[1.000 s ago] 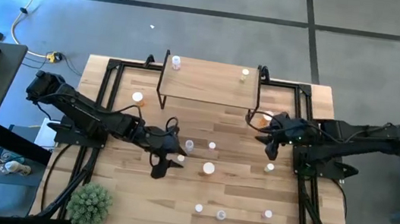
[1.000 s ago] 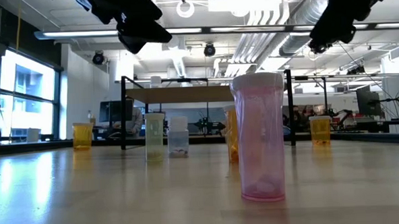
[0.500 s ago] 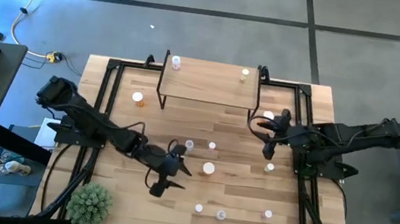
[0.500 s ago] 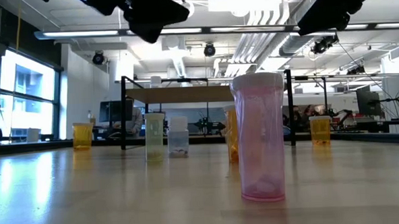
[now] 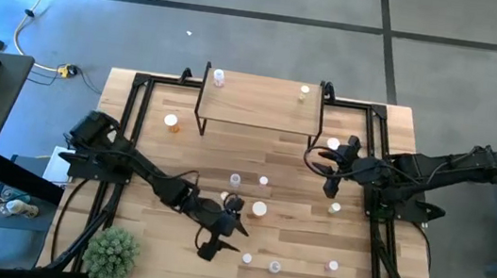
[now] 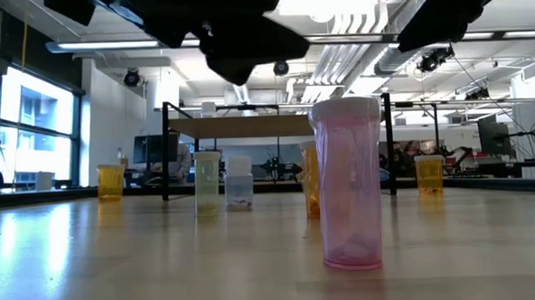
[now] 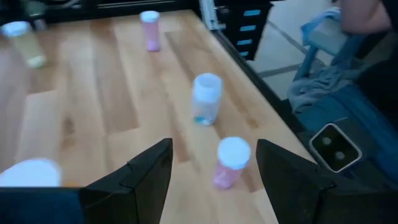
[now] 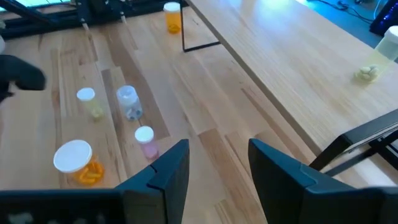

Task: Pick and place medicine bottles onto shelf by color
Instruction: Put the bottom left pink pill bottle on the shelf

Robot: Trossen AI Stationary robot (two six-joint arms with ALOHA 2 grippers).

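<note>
So the left hand (image 5: pixel 225 226) is stretched out low over the near-middle of the striped wooden tabletop (image 5: pixel 160 161), fingers spread apart with nothing between them. In its wrist view the two dark, matte fingers (image 7: pixel 146 171) frame a small pink bottle (image 7: pixel 229 163) with a round white cap, and just past that sits a whitish-blue bottle (image 7: pixel 206 99), see-through plastic, also white-capped. Another pink one (image 7: pixel 150 29) stands farther off near the tabletop's edge.

The right hand (image 5: pixel 330 171) hangs just off the shelf's right front leg, fingers apart too, holding nothing. Its own camera shows an orange bottle with a wide white cap (image 8: pixel 77 162), a little pink bottle (image 8: pixel 146 141), a clear bluish one (image 8: pixel 129 102) and a yellowish one (image 8: pixel 89 102) all clustered on the wood, plus another orange one (image 8: pixel 173 17) out by a thin black shelf leg.

The shelf (image 5: pixel 260 102) is a light-wood rectangular board on skinny black metal legs at the far side of the tabletop. Two bottles sit on it: one at the far left corner (image 5: pixel 219 77), one at the far right (image 5: pixel 304 92). The rest are scattered on the tabletop.

From the low camera, a tall translucent pink bottle (image 6: pixel 349 184) stands closest. A green spiky plant ball (image 5: pixel 111 251) sits at the near left corner.
</note>
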